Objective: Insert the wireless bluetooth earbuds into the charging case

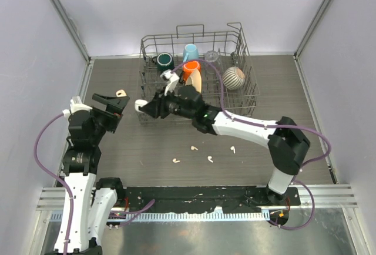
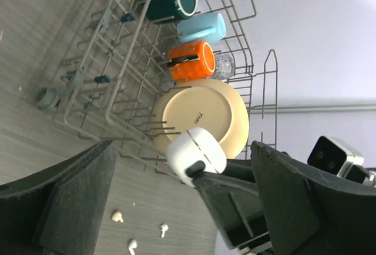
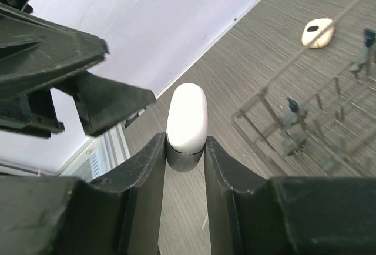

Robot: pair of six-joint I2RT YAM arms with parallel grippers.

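Observation:
My right gripper (image 1: 145, 107) is shut on a white rounded charging case (image 1: 140, 105) and holds it above the table, left of the rack. The case stands between its fingers in the right wrist view (image 3: 187, 117). My left gripper (image 1: 111, 105) is open and empty, its jaws spread wide and facing that case (image 2: 195, 154) from close by. Several tiny white earbuds lie loose on the table in the middle, among them one (image 1: 194, 148), one (image 1: 175, 161) and one (image 1: 210, 159). Three show in the left wrist view, one of them low in the frame (image 2: 163, 228). A second cream case (image 1: 121, 93) lies on the table behind the left gripper.
A wire dish rack (image 1: 194, 34) stands at the back middle. It holds a dark green mug (image 1: 164, 61), a blue cup (image 1: 190, 51), an orange mug (image 1: 191, 67), a cream plate (image 2: 202, 114) and a striped bowl (image 1: 233, 77). Grey walls close in both sides.

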